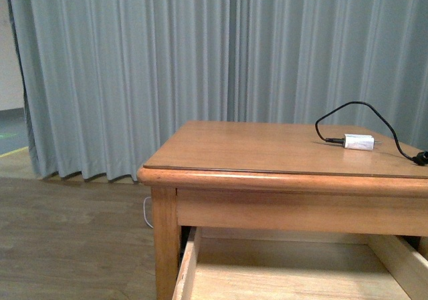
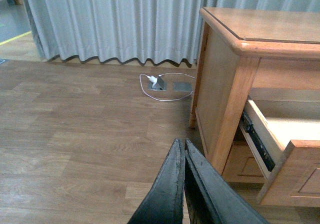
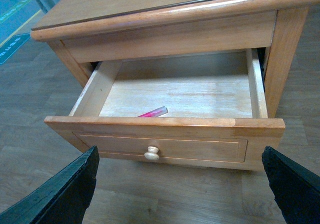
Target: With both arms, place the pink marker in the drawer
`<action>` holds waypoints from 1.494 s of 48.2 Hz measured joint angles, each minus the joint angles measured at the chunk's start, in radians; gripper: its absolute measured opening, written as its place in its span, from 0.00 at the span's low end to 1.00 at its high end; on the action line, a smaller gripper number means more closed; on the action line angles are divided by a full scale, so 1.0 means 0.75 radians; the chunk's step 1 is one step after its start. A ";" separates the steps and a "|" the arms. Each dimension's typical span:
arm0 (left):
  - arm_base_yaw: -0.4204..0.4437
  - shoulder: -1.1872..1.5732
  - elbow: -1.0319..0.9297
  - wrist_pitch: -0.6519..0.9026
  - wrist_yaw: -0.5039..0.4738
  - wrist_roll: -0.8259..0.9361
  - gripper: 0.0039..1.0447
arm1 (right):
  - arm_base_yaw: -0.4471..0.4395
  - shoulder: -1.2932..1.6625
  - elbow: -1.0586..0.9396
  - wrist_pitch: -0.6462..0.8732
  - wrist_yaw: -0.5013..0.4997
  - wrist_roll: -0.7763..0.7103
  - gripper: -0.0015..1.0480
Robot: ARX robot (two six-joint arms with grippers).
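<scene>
Right wrist view: the drawer [image 3: 165, 144] stands open, and the pink marker [image 3: 154, 112] lies on its pale floor at the near end, just behind the front panel and roughly in line with the round knob [image 3: 152, 153]. The panel's edge hides part of the marker. Nothing else shows in the drawer.

On the table top [image 1: 267, 146], far right, a white charger plug [image 1: 358, 141] lies with its black cable [image 1: 374, 113] looping. A grey curtain [image 1: 134, 66] hangs behind.

The right gripper [image 3: 178, 154] is spread wide and empty, outside the drawer on the near side of the panel, clear of the marker. The left gripper [image 2: 184, 144] has its fingers pressed together with nothing between them. It hangs over the wooden floor left of the table, well apart from the marker.
</scene>
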 joint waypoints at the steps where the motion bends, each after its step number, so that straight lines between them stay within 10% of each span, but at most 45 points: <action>1: 0.000 -0.001 0.000 0.000 0.001 0.000 0.04 | 0.000 0.000 0.000 0.001 0.000 0.000 0.92; 11: 0.000 -0.002 0.000 0.000 0.001 -0.002 0.05 | 0.000 0.000 0.000 0.001 0.000 0.000 0.92; 19: 0.000 -0.002 0.000 0.000 0.001 -0.001 0.32 | 0.100 -0.023 -0.040 0.119 0.312 -0.037 0.92; 38: 0.000 -0.003 0.000 0.000 0.001 0.000 0.96 | 0.405 0.626 0.280 -0.263 0.248 0.105 0.92; 53: 0.000 -0.003 0.000 0.000 0.001 0.000 0.94 | 0.607 1.291 0.450 -0.072 0.566 0.177 0.92; 72: 0.000 -0.003 0.000 0.000 0.001 0.000 0.94 | 0.570 1.579 0.510 0.377 0.700 0.143 0.92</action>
